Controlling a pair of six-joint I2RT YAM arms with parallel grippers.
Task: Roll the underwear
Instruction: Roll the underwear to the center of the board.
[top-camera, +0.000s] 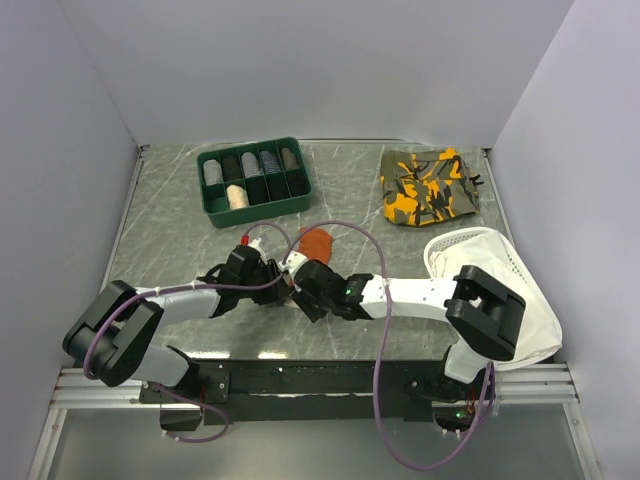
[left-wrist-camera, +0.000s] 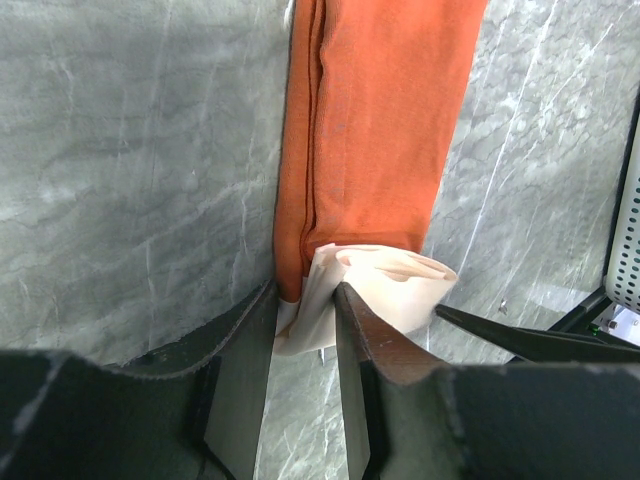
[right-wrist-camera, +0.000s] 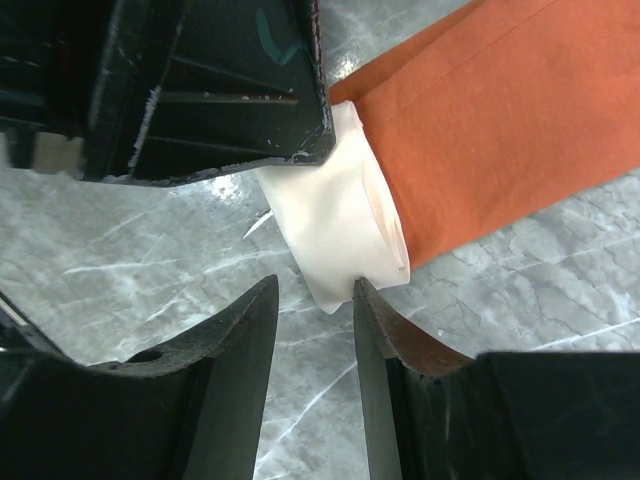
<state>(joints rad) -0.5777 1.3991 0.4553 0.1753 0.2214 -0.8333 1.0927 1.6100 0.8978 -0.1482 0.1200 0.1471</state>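
We see the underwear (top-camera: 316, 243) lying on the grey marbled table (top-camera: 170, 240), a little in front of the middle, with both arms reaching inward to its near end. In the left wrist view the underwear (left-wrist-camera: 380, 120) is folded into a long orange strip that runs away from the camera. Its cream waistband (left-wrist-camera: 395, 285) at the near end is curled up into a loose loop.

The left gripper (left-wrist-camera: 305, 300) has its two fingers close together, and a fold of the cream waistband sits between them, but it is still partly open around that edge. In the right wrist view the right gripper (right-wrist-camera: 314, 285) has its fingers a little apart with a corner of the cream waistband showing in the gap. The corner of the waistband (right-wrist-camera: 330, 220) just touches the tip of the finger (right-wrist-camera: 385, 350) that appears on the right in that view. The dark body of the left gripper covers the far side of the waistband there.

Behind the underwear, toward the back left, stands a green tray (top-camera: 210, 205) with compartments that hold rolled items. At the back right lies a camouflage garment (top-camera: 430, 185), and at the right edge, partly under the right arm, lies a white cloth (top-camera: 455, 250). All three are well apart from the underwear.
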